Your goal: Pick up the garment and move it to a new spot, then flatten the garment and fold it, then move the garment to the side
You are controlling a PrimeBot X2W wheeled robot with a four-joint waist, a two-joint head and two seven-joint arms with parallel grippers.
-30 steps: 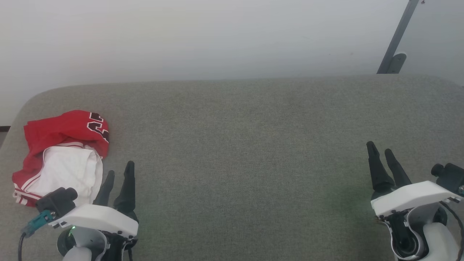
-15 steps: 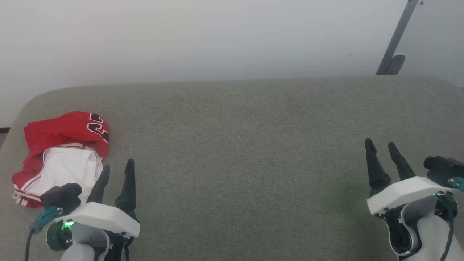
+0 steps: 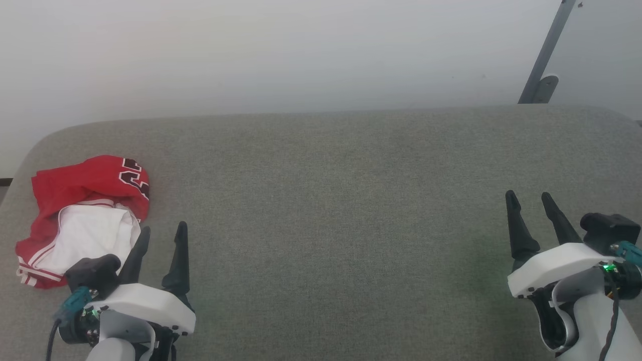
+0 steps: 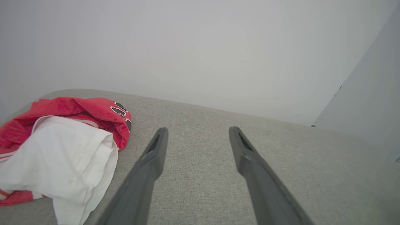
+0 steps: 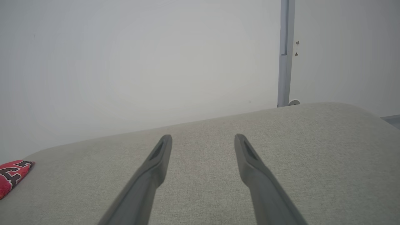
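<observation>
The garment (image 3: 83, 210), red shorts crumpled with the white lining turned up and part of a black number showing, lies near the far left end of the grey padded surface (image 3: 321, 210). My left gripper (image 3: 163, 228) stands open just right of the garment, apart from it, nothing between its fingers. In the left wrist view the garment (image 4: 62, 147) lies left of the left gripper (image 4: 197, 129). My right gripper (image 3: 527, 194) is open and empty at the lower right. In the right wrist view a red corner of the garment (image 5: 12, 175) shows far left of the right gripper (image 5: 203, 137).
A white wall (image 3: 281, 50) rises behind the padded surface. A grey metal post (image 3: 544, 55) with a foot bracket stands behind the far right corner. The surface's rounded left edge (image 3: 22, 160) runs close to the garment.
Both grippers have turned at the wrist so their fingers stand more side by side and spread apart. The garment has not moved on the surface.
</observation>
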